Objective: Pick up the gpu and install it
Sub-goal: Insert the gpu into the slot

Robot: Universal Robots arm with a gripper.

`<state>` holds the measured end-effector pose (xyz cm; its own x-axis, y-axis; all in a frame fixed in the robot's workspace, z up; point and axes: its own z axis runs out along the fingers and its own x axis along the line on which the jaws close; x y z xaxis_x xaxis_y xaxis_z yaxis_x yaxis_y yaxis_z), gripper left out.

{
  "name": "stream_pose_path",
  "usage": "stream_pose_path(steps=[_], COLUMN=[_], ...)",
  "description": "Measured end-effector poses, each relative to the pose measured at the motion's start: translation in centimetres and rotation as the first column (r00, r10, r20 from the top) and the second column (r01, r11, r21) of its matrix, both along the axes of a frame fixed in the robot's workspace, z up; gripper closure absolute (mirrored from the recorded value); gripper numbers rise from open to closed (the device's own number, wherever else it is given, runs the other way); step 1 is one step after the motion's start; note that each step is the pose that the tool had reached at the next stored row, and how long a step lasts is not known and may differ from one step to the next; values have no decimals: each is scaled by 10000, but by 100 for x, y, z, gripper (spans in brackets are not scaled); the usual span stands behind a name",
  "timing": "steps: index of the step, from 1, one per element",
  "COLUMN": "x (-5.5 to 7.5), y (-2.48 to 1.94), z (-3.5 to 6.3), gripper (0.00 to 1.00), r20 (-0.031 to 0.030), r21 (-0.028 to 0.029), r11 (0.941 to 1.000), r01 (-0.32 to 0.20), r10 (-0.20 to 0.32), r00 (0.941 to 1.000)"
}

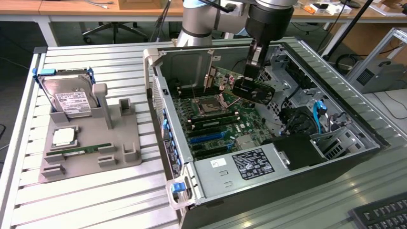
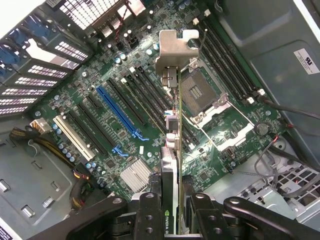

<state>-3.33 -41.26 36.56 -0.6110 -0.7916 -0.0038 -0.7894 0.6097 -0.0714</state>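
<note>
Right now your gripper [image 2: 174, 210] is clamped on the gpu [image 2: 170, 165], holding it edge-down above the motherboard [image 2: 115, 150] beside the CPU socket [image 2: 197, 92]. The card's long axis runs from the grip out to its silver bracket [image 2: 176, 47]. That axis sits skewed against the blue slot [image 2: 117, 112], which lies off to one side.

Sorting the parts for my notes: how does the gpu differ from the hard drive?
The gpu is black; the hard drive is silver with a white label. The gpu hangs in the gripper over the motherboard inside the case; the hard drive stands in the grey holder outside it. Both are flat and rectangular.
</note>
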Motion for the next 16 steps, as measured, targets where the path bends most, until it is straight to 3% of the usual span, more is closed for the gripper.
stream_pose_path(steps=[16], x=[0], y=[0], z=[-1], gripper=[73], r20=[0], r21=[-2], r11=[9992], r01=[-403], r10=[403], r00=[9992])
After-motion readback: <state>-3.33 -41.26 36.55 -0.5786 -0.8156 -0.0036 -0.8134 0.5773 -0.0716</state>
